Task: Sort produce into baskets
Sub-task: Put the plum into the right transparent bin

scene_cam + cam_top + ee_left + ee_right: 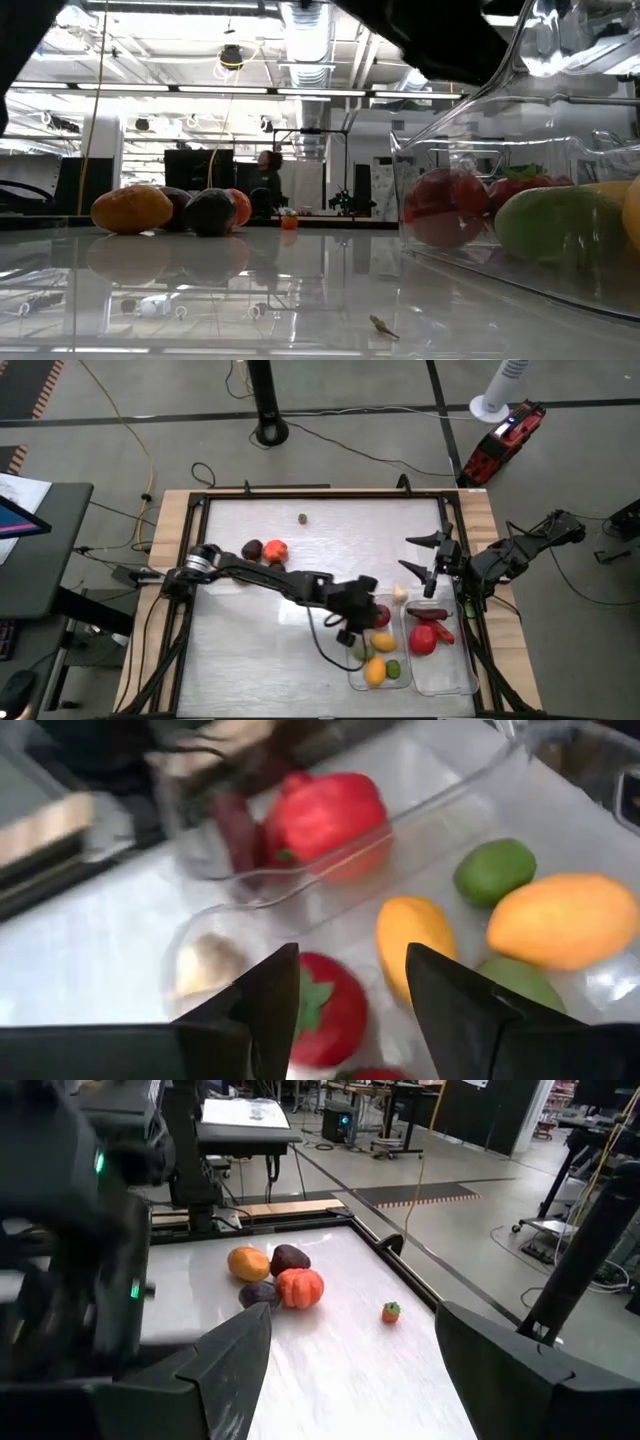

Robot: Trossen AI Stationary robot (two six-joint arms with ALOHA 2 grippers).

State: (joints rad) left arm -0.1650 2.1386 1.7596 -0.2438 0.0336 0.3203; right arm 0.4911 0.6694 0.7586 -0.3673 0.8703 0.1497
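From above, the left gripper (362, 622) hangs over the left bin (352, 678), which holds a mango (375, 671), a lime (394, 670) and other fruit; whether its fingers are parted cannot be told from this height. The right gripper (428, 556) waits near the table's right edge, just beyond the right bin (470, 682), fingers spread wide and empty. A dark fruit (252, 549) and a tomato (275, 550) lie well apart from both grippers, a tiny piece (302, 518) farther off. At table height, a clear bin (450, 260) shows red and green produce through its wall; only the left gripper's fingers are seen. Past the left wrist, the fingers (270, 1005) stand partly open with nothing between them, a tomato (325, 1010) right beneath the gap and an orange fruit (410, 935) just beyond. Past the right wrist, the wide-open fingers (235, 1360) frame five loose pieces (275, 1275).
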